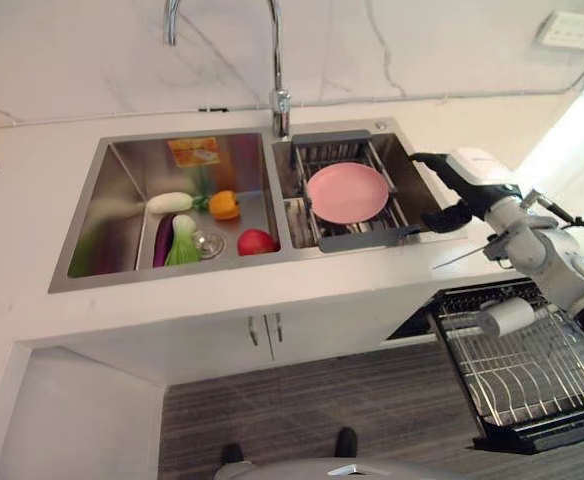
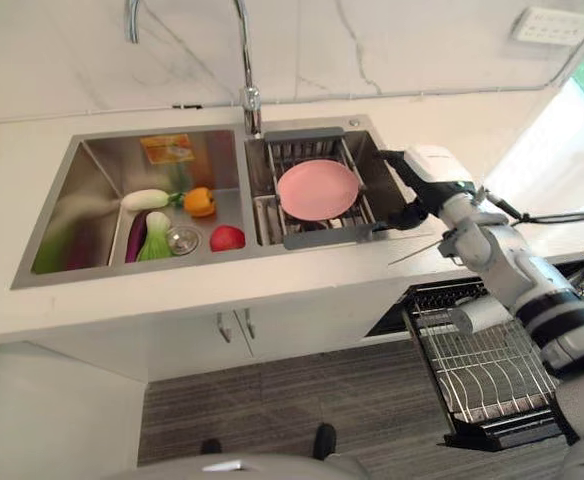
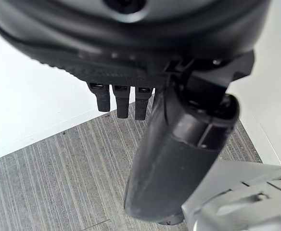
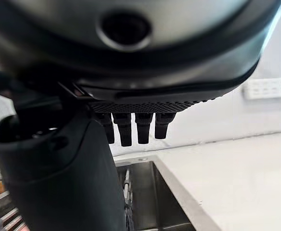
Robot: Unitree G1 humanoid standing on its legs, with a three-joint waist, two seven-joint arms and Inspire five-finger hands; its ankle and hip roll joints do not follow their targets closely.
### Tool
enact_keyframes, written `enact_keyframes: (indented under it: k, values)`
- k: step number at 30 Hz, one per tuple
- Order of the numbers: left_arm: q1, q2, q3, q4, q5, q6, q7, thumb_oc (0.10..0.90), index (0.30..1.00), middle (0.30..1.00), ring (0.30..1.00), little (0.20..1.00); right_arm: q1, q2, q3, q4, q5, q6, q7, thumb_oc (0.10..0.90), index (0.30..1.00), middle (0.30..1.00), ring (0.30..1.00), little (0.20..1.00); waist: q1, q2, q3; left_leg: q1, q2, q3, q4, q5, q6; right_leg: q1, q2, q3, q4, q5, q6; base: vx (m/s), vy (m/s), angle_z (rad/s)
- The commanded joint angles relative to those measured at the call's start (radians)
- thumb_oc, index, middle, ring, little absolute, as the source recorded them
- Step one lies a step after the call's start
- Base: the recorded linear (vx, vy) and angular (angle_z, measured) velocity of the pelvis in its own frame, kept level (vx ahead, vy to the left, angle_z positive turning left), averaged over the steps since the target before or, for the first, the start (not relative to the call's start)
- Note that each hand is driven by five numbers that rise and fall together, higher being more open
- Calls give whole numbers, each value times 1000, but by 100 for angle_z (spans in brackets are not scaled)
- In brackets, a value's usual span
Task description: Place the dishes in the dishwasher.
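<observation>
Left eye view: pink plate (image 1: 347, 192) near right hand (image 1: 452, 190)

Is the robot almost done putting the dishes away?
Not yet. The dishwasher rack is pulled out, and I can see a white cup in it. The pink plate still lies on the drying rack over the sink. The right robot hand is open beside that rack, not touching the plate. The left robot hand hangs open above the floor. Picking up the plate and loading it remain.
</observation>
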Motion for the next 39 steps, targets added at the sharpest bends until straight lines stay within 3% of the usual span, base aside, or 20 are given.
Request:
enact_keyframes:
  k: [1, 7, 15, 22, 39]
  values:
    - [-75, 29, -91, 70, -22, -3, 24, 800, 900, 900, 900, 900, -224, -83, -11, 28, -22, -11, -68, 800, 900, 900, 900, 900, 13, 8, 10, -27, 54, -77, 4, 45, -27, 47, -80, -10, 13, -53, 78, 0, 0, 0]
    - [-72, 30, -99, 68, -37, -10, 32, 800, 900, 900, 900, 900, -306, -81, 79, 90, -48, -4, -67, 800, 900, 900, 900, 900, 22, 2, 17, -42, 56, -97, 4, 48, -27, 42, -73, -17, 13, -62, 75, 13, -6, 1]
    - [-70, 30, -113, 60, -41, -13, 27, 800, 900, 900, 900, 900, -307, -85, 101, 125, -47, -4, -57, 800, 900, 900, 900, 900, 28, -2, 23, -52, 58, -112, 4, 51, -28, 41, -69, -23, 13, -67, 72, 14, -7, 3]
    - [-70, 19, -149, 48, -22, -18, 23, 800, 900, 900, 900, 900, -355, -38, 150, 170, -60, -1, -55, 800, 900, 900, 900, 900, 35, -3, 25, -43, 60, -114, 4, 47, -27, 46, -65, -19, 13, -72, 71, 18, -5, 3]
    - [-68, 13, -152, 33, -22, -20, 23, 800, 900, 900, 900, 900, -334, -15, 147, 167, -95, 5, -62, 800, 900, 900, 900, 900, 46, 2, 22, -37, 60, -127, 4, 42, -28, 66, -65, -37, 13, -82, 72, 2, 0, 0]
